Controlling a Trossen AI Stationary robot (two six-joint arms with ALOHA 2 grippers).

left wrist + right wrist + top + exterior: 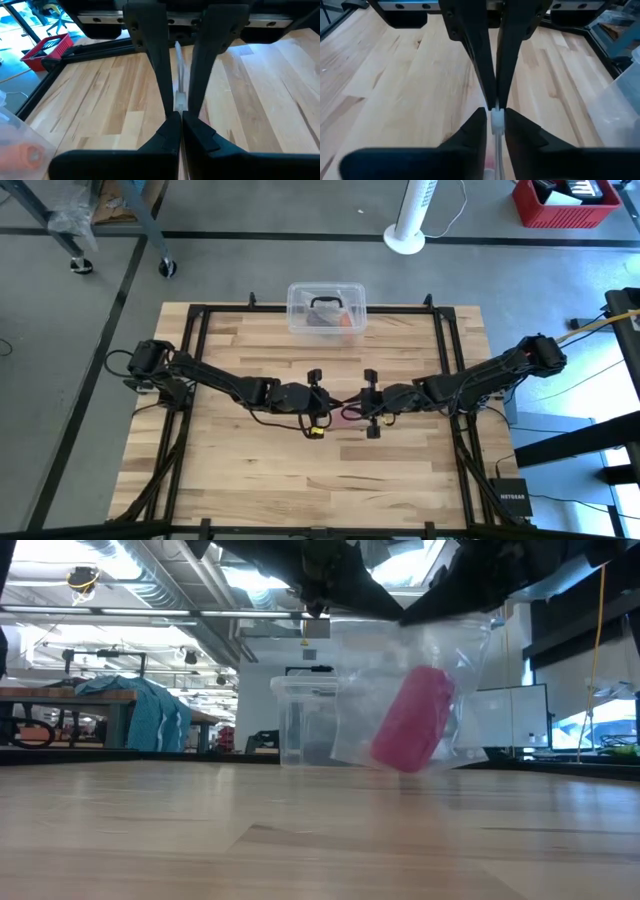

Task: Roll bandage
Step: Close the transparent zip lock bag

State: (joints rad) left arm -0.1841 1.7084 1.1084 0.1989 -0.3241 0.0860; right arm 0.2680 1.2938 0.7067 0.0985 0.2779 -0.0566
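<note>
Low view: bare light-wood table top [200, 840] fills the foreground. Above its middle a clear plastic bag [455, 690] hangs, with the bandage [412, 720], a pink roll, inside it, tilted and close over the wood. Just behind stands the clear plastic box [300, 720]. Beyond the table the room shows a workbench with a teal cloth [140, 710], ceiling ducts and lamps. High view: both arms meet at the table centre; the left gripper [318, 402] and the right gripper [368, 403] face each other, with the bag's pink content between them. Left wrist view: the left gripper's fingers [165, 130] are closed on the bag's clear edge. Right wrist view: the right gripper's fingers [475, 127] are closing on the same bag's edge. Farther off, the box sits at the table's far edge, with grey floor, a white fan base [405, 235] and a red crate [565, 202] beyond.
</note>
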